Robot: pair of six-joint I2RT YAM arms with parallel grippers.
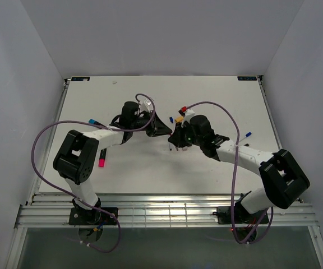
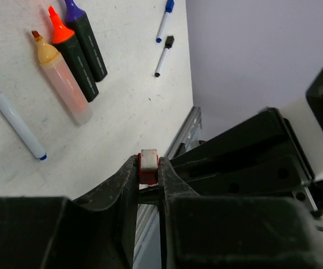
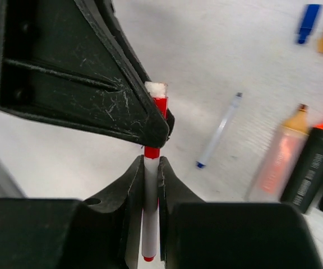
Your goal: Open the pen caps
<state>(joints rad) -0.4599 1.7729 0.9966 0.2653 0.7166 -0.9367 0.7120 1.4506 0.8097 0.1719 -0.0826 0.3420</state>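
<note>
Between the closed fingers of the left gripper (image 2: 148, 180) sits the red pen cap (image 2: 148, 171), stubby, with a white pad on its end. Just beyond, tip to tip, the right gripper (image 3: 151, 166) clamps the pen's white barrel (image 3: 150, 213), a red collar showing between the two grippers.

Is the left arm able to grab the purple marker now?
Probably not now. The left fingers are shut on the red cap, and the right fingers hold that pen. Nothing covers the purple marker, so maybe after letting go.
</note>
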